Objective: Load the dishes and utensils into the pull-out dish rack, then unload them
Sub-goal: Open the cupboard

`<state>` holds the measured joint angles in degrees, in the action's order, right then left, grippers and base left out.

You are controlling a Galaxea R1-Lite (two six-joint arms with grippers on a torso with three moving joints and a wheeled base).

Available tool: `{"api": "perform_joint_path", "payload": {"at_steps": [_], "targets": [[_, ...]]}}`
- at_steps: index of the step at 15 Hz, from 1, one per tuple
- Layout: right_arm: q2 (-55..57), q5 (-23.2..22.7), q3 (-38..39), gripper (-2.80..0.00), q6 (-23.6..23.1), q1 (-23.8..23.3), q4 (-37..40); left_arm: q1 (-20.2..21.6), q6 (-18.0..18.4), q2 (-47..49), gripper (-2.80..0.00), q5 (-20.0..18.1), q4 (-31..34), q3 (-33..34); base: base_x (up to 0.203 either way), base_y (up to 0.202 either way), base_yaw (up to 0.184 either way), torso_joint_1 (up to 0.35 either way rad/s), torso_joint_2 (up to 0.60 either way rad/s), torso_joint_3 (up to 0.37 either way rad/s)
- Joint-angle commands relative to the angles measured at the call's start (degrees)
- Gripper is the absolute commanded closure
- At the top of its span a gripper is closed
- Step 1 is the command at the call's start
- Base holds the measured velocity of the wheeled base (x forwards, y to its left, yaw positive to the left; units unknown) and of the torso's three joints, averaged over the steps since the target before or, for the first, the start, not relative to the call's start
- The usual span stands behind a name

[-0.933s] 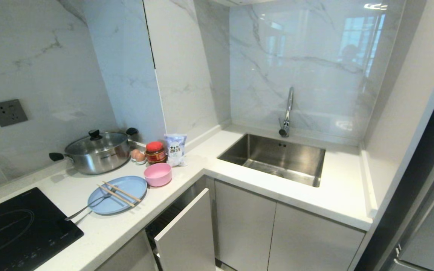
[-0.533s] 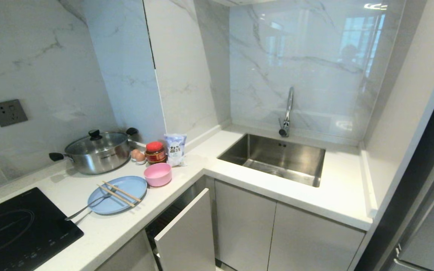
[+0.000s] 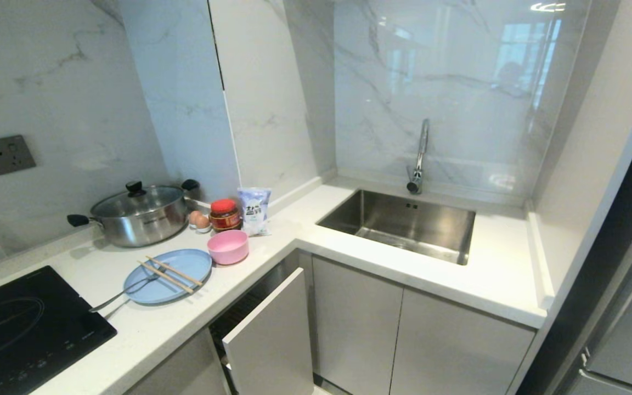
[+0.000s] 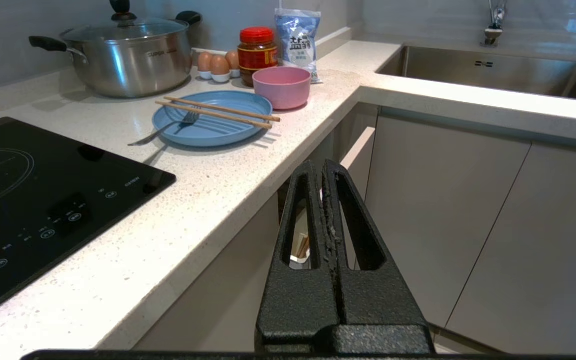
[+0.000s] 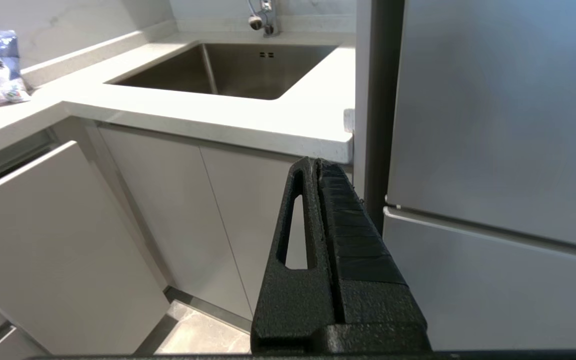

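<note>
Both grippers' jaws are pressed together, empty; loading not begun, next needs the rack pulled out before the plate

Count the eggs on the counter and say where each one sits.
3 eggs, in small white cups side by side between the steel pot and the red-lidded jar. The third is partly hidden behind the jar; more could be hidden.

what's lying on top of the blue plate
A pair of wooden chopsticks lies across the blue plate, and a fork rests with its tines on it. The spoon isn't visible.
</note>
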<state>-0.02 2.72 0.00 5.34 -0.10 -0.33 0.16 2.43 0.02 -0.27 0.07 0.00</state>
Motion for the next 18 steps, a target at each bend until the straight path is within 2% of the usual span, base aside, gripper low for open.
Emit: {"api": "perform_joint_path", "payload": {"at_steps": [1,7,18], "targets": [[-0.2,0.0,0.0,0.0,0.0,0.0,0.0,0.0,0.0,0.0,0.0,0.0,0.0,0.0,0.0,0.0,0.0,-0.168,0.34,0.188],[-0.2,-0.1,0.0,0.0,0.1,0.0,0.0,0.0,0.0,0.0,0.0,0.0,0.0,0.0,0.0,0.0,0.0,-0.179,0.37,0.194],[-0.2,0.0,0.0,0.0,0.0,0.1,0.0,0.0,0.0,0.0,0.0,0.0,0.0,0.0,0.0,0.0,0.0,-0.244,0.53,0.282]]}}
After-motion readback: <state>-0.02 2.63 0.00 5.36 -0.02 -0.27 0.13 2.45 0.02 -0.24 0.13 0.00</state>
